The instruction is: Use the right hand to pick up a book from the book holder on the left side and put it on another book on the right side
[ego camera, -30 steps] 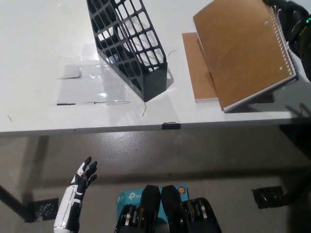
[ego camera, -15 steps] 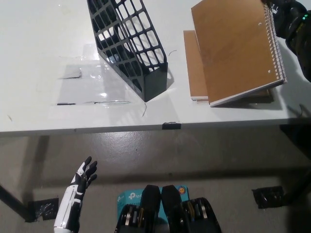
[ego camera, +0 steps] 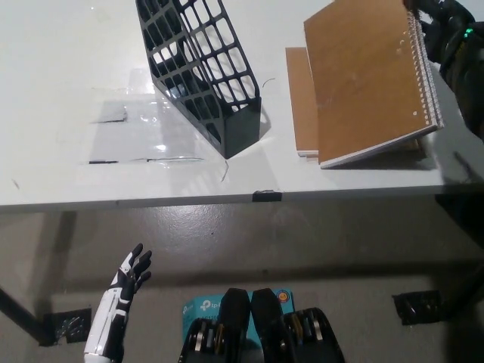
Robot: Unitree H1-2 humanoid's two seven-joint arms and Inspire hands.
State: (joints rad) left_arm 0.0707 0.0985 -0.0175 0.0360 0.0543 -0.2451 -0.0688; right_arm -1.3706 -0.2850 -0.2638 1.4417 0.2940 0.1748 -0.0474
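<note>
The right hand (ego camera: 446,34) is cut off by the top-right edge, so its grip on the spiral book (ego camera: 370,79) beside it cannot be made out. That book hides most of the lower book (ego camera: 301,98). The book holder (ego camera: 200,68), far to the hand's left, runs past the top edge.

White table (ego camera: 68,91) fills the upper half of the head view; top is smooth and matte, lit evenly from above, soft shadows only. A clear glossy sheet (ego camera: 140,125) lies flat on the table's left-centre part, with glare patches and dark tape marks at its edges. A small black tab (ego camera: 265,196) sits on the table's front edge. Below the edge: grey concrete floor (ego camera: 302,242), mottled, with a dull sheen. Dark table leg (ego camera: 17,314) runs diagonally at lower left. A black object (ego camera: 415,306) rests on the floor at lower right.
</note>
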